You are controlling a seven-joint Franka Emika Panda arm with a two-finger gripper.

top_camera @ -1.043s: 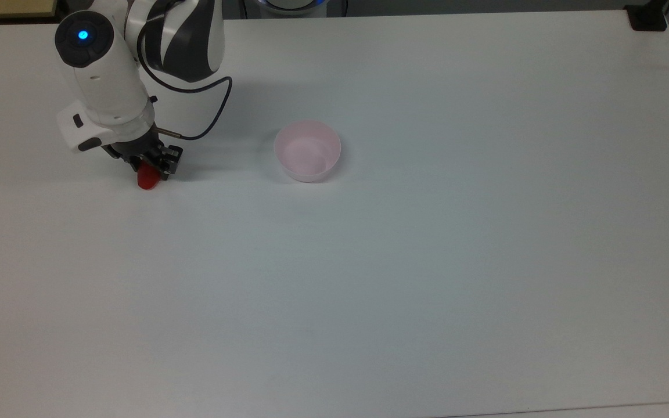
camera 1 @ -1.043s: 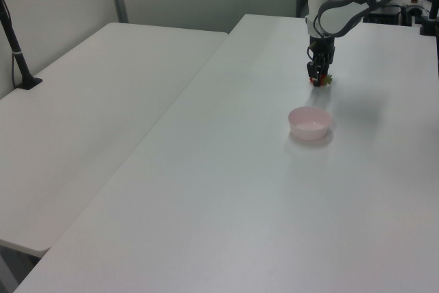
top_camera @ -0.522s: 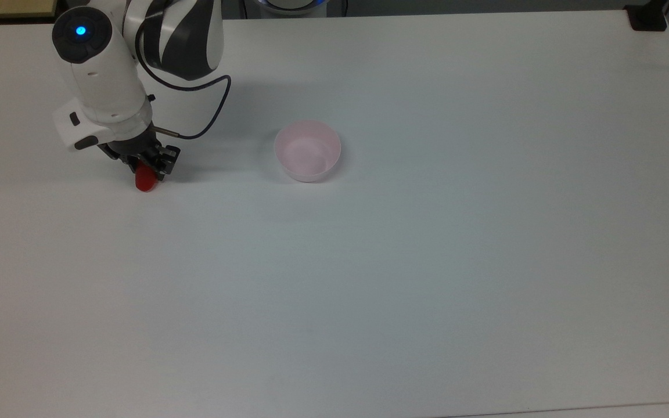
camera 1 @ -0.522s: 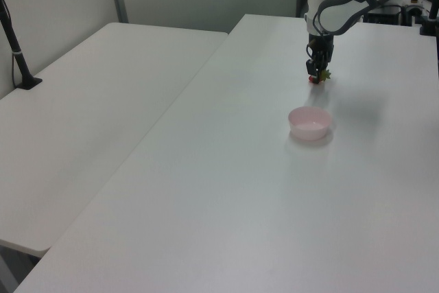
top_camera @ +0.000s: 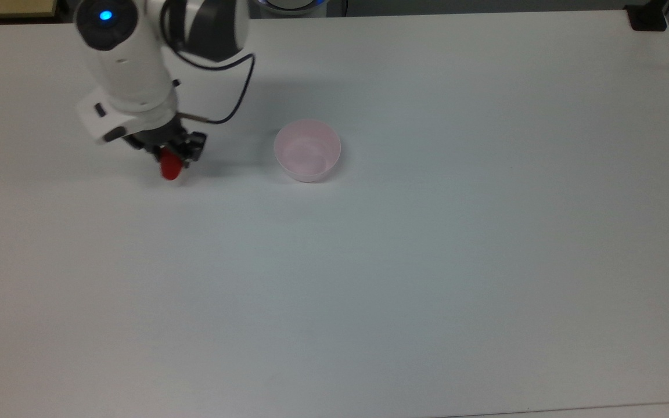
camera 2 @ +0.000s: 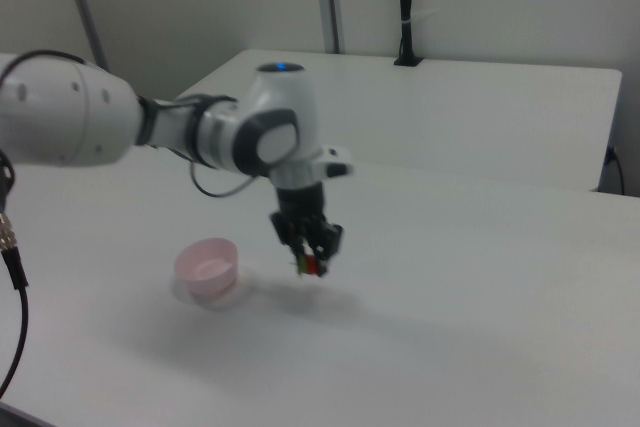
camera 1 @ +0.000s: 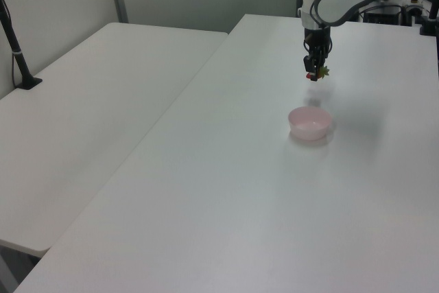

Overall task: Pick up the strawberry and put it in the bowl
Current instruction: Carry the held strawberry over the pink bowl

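A small glossy red strawberry with a green leafy cap is gripped between the closed fingers of the gripper, lifted clear of the white table and well apart from the pale pink bowl on the top view's right. Its cap is largely hidden by the fingers there. Pale partition walls are seen behind a second white table.

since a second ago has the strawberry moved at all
Yes. In the top view the strawberry, held in the gripper, has shifted toward the top view's right, closer to the bowl, which stayed put. In the left view it hangs above the table.
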